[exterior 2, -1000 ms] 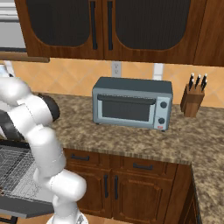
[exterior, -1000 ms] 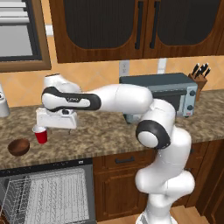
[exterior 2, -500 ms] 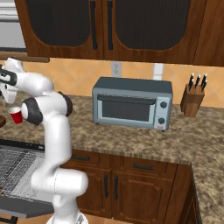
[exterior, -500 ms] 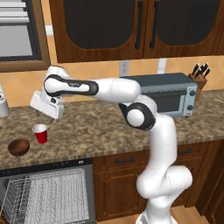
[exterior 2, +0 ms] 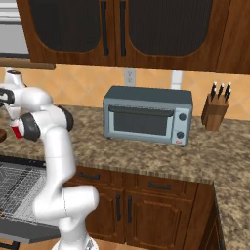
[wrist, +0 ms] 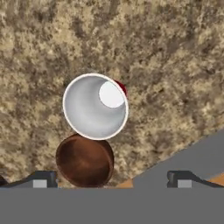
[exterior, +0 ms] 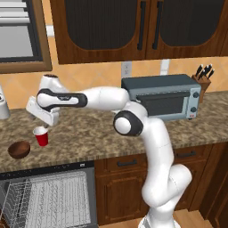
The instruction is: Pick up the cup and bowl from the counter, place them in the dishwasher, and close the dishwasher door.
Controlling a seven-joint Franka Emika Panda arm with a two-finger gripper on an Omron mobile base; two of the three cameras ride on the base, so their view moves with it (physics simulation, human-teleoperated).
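Observation:
The red cup [exterior: 41, 136] stands upright on the granite counter [exterior: 89, 133], with the dark brown bowl [exterior: 19, 149] just left of it and nearer the edge. My gripper [exterior: 39, 121] hangs open a little above the cup, tilted and holding nothing. From the hand, I look down into the cup's white inside [wrist: 95, 106]; the bowl [wrist: 84, 161] lies right beside it, between my spread fingertips [wrist: 41, 179]. Below the counter the dishwasher [exterior: 49, 200] stands open with its white wire rack pulled out. Its door [exterior 2: 29, 232] is folded down.
A grey toaster oven [exterior: 162, 95] and a knife block [exterior: 202, 75] stand on the counter to the right. A white-grey canister [exterior: 3, 104] sits at the far left. Dark wall cabinets [exterior: 133, 26] hang overhead. The pulled-out rack [exterior 2: 17, 183] juts out below the counter edge.
The arm has shifted a little from a raised, outstretched pose. The hand lifted off beside the cup, then settled just over it. Cup and bowl have not moved.

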